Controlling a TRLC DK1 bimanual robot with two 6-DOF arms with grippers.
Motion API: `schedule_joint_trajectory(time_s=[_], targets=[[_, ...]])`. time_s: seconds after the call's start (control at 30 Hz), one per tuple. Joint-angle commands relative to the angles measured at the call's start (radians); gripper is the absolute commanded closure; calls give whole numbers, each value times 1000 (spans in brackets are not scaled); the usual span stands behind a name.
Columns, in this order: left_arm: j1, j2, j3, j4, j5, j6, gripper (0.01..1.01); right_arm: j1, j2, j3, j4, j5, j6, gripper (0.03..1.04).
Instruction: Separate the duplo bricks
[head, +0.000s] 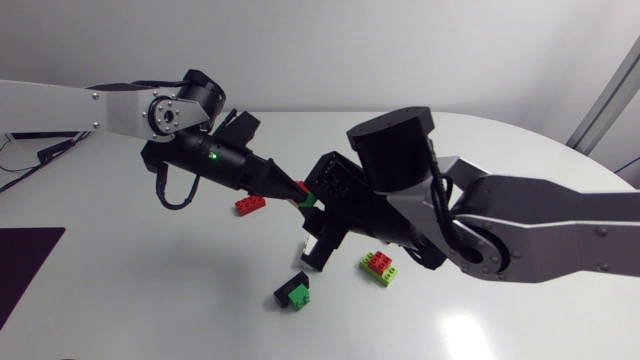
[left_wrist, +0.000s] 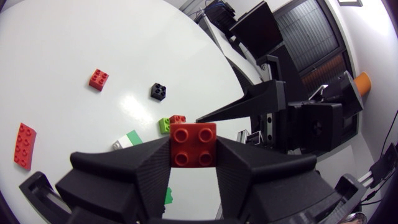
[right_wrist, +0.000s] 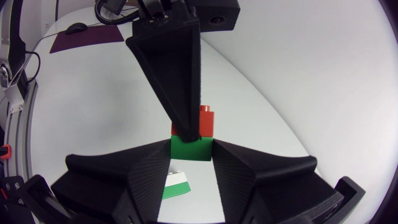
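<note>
A red duplo brick (left_wrist: 193, 144) sits stacked on a green brick (right_wrist: 191, 148), and the pair (head: 303, 193) hangs above the middle of the table. My left gripper (left_wrist: 193, 152) is shut on the red brick, one finger on each side. My right gripper (right_wrist: 191, 152) is shut on the green brick from the opposite direction. In the right wrist view one left finger (right_wrist: 174, 68) covers part of the red brick (right_wrist: 206, 119). From above, the left gripper (head: 296, 187) and right gripper (head: 312, 192) meet tip to tip.
On the table lie a red brick (head: 250, 205), a green-and-red pair (head: 380, 267) and a black-and-green pair (head: 293, 294). A purple mat (head: 25, 265) lies at the left edge. The left wrist view also shows a black brick (left_wrist: 158, 91) and a long red plate (left_wrist: 24, 145).
</note>
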Motion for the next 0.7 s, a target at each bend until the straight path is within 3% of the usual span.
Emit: schedule_joint_trajectory(time_s=[0.0,0.27,0.67], targets=[[-9,-5,-8,4,12,-15,805,10,25,19,13,9,19,697],[7,-33,-3,-1,12,-20,641,9,28,9,23,12,18,703],[27,-50,-2,-7,13,-20,561,7,23,-1,25,12,18,702]])
